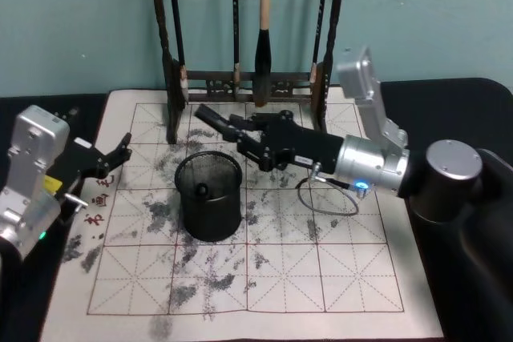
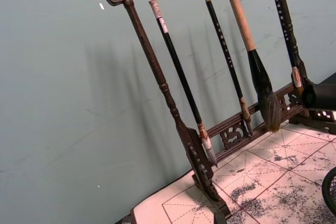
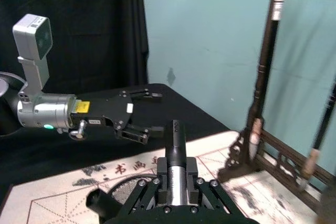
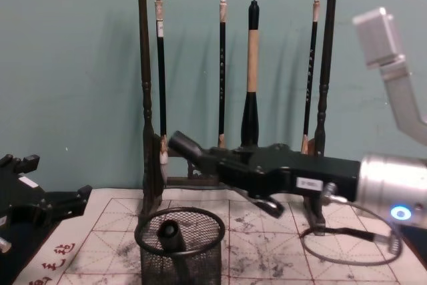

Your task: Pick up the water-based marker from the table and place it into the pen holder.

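Right pincer clamped on marker above pen holder | brush rack close behind | left pincer agape aside

The pen holder stands on the mat before the brush rack, marker raised between them.

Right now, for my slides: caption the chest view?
Right gripper holds a marker higher than the pen holder; left gripper parked at left.
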